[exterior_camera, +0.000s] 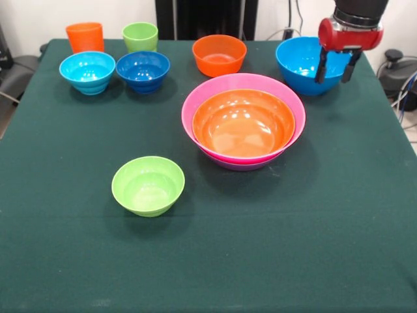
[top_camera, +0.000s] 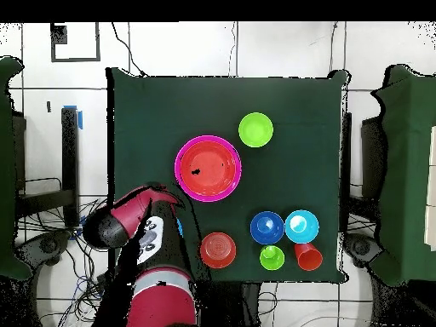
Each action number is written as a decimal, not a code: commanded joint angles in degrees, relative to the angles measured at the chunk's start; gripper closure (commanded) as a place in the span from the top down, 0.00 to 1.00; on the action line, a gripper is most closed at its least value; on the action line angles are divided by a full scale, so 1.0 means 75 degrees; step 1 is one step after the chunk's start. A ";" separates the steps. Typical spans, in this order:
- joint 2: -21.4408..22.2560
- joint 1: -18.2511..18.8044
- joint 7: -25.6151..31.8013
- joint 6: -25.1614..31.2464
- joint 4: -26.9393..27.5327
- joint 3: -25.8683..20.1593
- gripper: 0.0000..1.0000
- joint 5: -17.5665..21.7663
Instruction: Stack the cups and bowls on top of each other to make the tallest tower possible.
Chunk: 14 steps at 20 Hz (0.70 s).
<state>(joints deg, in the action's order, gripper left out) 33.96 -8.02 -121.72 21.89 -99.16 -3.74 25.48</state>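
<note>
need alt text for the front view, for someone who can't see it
A red and black robot claw, its two dark fingers apart, hangs at the big blue bowl at the far right of a green table. Mid-table sits a nested stack: orange bowl in pink in purple. A lime-green bowl stands alone nearer the camera; smaller bowls and two cups line the far edge.

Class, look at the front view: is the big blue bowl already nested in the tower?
No. The blue bowl stands alone at the table's far corner under the gripper, apart from the tower.
</note>
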 commanded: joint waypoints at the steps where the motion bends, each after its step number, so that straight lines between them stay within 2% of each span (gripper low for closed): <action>1: -0.0127 -0.0532 -0.0945 -0.0072 0.0765 0.0837 1.00 0.0407; 14: 0.0171 -0.0525 -0.0538 0.0083 0.0558 0.0920 1.00 -0.0021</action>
<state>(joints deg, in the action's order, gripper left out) 34.76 -12.25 -121.72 21.89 -97.11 4.58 25.47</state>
